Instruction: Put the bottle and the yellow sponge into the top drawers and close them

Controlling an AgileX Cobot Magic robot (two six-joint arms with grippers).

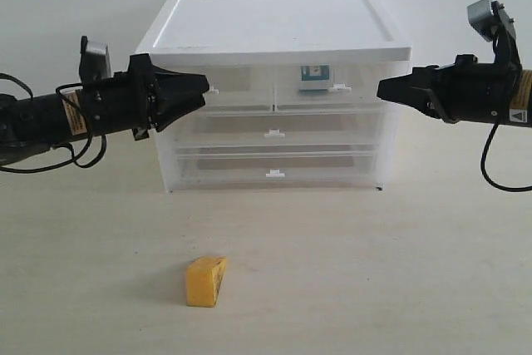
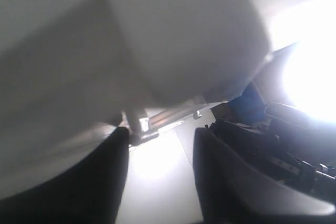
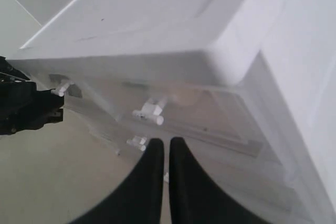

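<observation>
The yellow sponge (image 1: pixel 205 281) lies near the bench's front edge, left of centre. The bottle (image 1: pixel 314 77) shows inside the right one of the top drawers (image 1: pixel 359 96), in the cabinet (image 1: pixel 274 31) by the back edge. The left gripper (image 1: pixel 202 91) has its jaws parted at the left drawer's handle (image 1: pixel 214 89); the right gripper (image 1: pixel 384 89) has its jaws pressed together, empty.

Your bottle (image 1: pixel 314 76) showed only as a teal label patch behind the frosted front of the right top drawer (image 1: pixel 357 97); cap and body hidden. Left wrist view was soft throughout, glare wiping out one side. Left gripper (image 2: pixel 161 132) possibly touched the drawer tab (image 2: pixel 140 125); you couldn't confirm. Left arm (image 1: pixel 41 118) and right arm (image 1: pixel 499 97) ran off the exterior view's edges.
</observation>
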